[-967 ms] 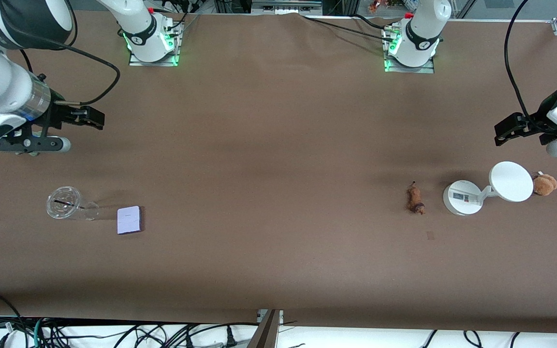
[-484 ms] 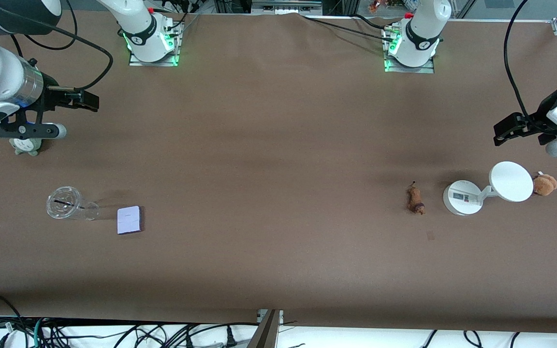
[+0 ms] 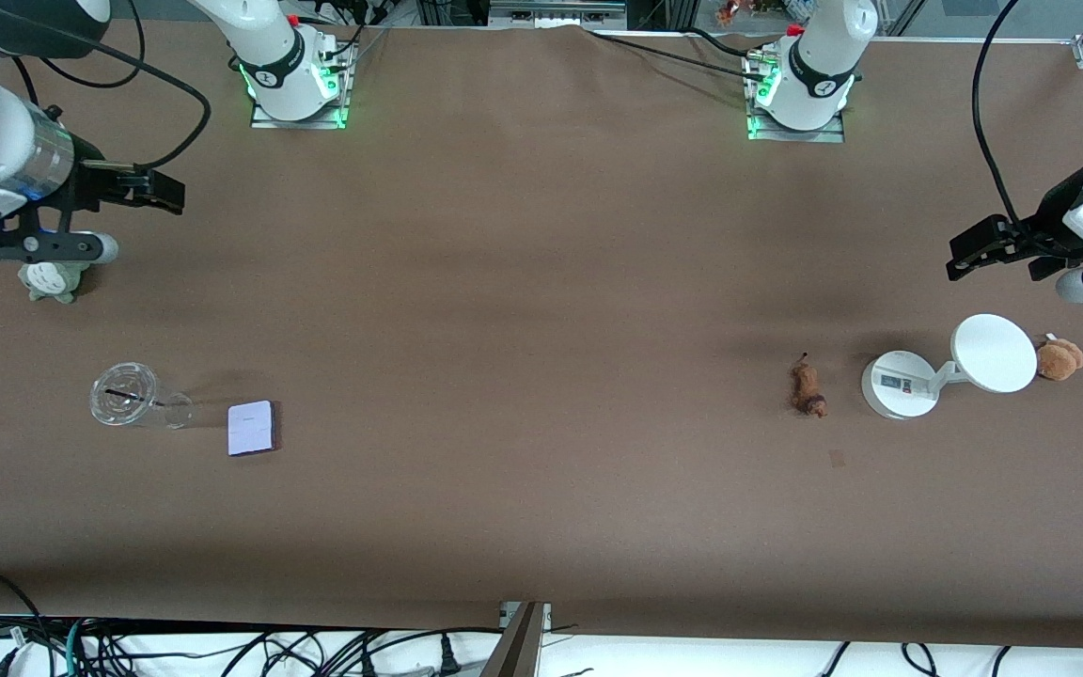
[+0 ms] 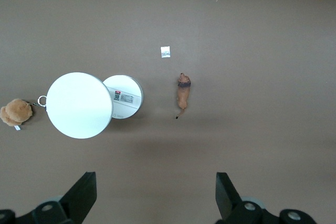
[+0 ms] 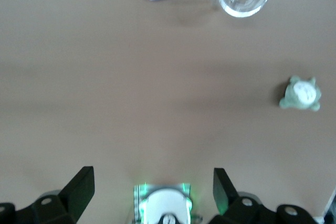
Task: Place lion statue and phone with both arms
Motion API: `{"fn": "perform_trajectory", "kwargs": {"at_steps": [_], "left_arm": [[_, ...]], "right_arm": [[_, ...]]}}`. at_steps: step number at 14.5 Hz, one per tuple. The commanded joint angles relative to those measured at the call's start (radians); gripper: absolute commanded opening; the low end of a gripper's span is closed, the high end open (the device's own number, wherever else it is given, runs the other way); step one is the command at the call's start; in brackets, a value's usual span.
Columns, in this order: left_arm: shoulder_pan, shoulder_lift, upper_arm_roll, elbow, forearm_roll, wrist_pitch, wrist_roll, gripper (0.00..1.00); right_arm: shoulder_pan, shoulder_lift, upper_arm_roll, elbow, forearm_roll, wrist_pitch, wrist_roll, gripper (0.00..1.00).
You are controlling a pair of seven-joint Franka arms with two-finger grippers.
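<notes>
No legible text on any object

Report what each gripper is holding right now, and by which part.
Nothing is held. The left gripper and right gripper are both open and empty, up over bare table. The lion statue and the phone lie untouched on the table.

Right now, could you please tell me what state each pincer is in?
Left pincer: open, holding nothing, up over the table near the white stand.
Right pincer: open, holding nothing, up above the grey-green plush.
</notes>
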Motion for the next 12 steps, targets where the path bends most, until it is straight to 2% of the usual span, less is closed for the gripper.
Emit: {"fn": "perform_trajectory", "kwargs": {"at_steps": [1,3,12], "left_arm": [[0.000,-0.008,0.001,0.015,-0.022,-0.037,0.012,1.00],[-0.003,-0.011,0.000,0.015,-0.020,-0.043,0.012,1.00],[-0.003,-0.011,0.000,0.015,-0.020,-0.044,0.012,1.00]], "right_arm": [[-0.017,-0.103,-0.013,-0.097,0.010,0.103,-0.060,1.00],[-0.017,-0.132,-0.012,-0.125,0.010,0.104,-0.054,1.00],[-0.021,-0.131,-0.002,-0.122,0.012,0.091,-0.066,1.00]]}}
